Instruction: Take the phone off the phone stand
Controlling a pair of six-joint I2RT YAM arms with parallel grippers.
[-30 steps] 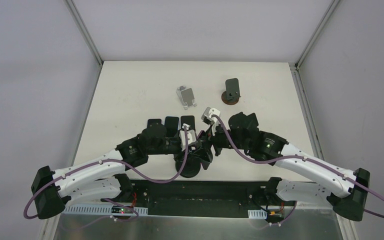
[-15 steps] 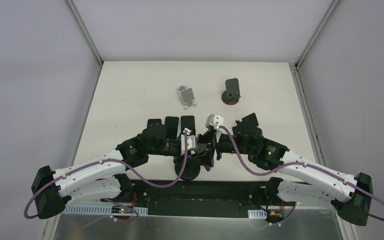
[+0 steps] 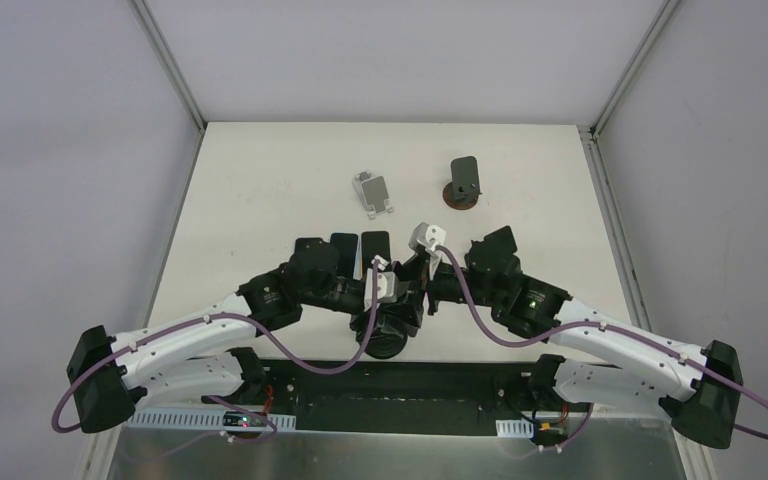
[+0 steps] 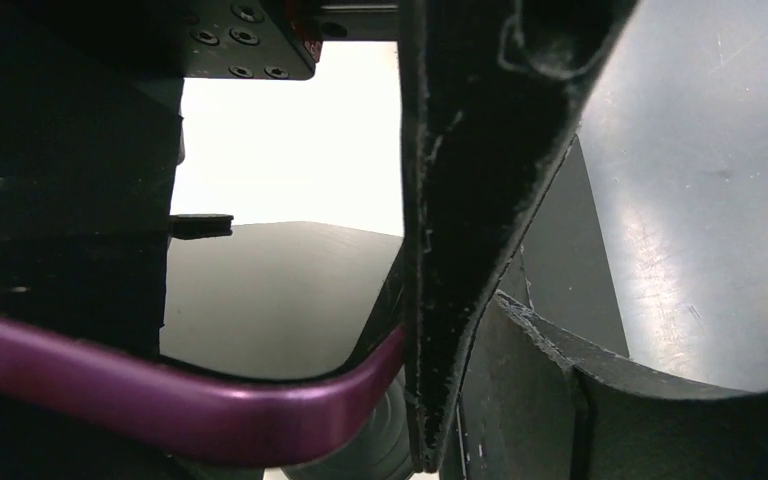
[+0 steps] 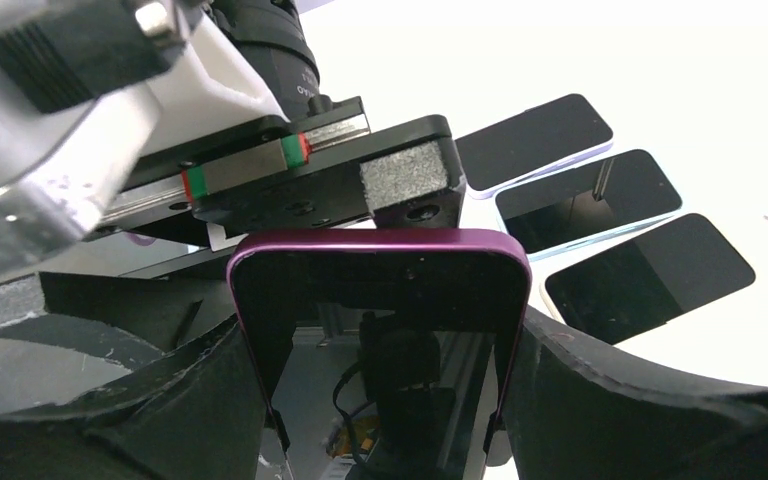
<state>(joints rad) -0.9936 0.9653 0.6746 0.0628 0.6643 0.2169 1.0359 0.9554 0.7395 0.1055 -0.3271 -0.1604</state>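
A phone in a purple case [image 5: 380, 300] stands upright between my right gripper's [image 5: 380, 410] two fingers, which press on its two long sides. In the left wrist view the phone's glass and purple edge [image 4: 270, 300] lie between the fingers of my left gripper [image 4: 280, 390], whose jaws stand apart. In the top view the two grippers meet, left [image 3: 385, 298] and right [image 3: 422, 290], above the round black base of the phone stand [image 3: 380, 342] near the table's front edge. The arms hide the upper part of the stand.
Three dark phones lie flat side by side [image 3: 345, 245], just behind the grippers, and show in the right wrist view [image 5: 600, 200]. A grey stand [image 3: 375, 193] and a black stand [image 3: 463, 182] sit empty farther back. The table's front edge [image 3: 290, 360] is close.
My left gripper has shifted slightly right and back toward me. My right wrist has stayed almost in place, close to the left gripper, over the stand.
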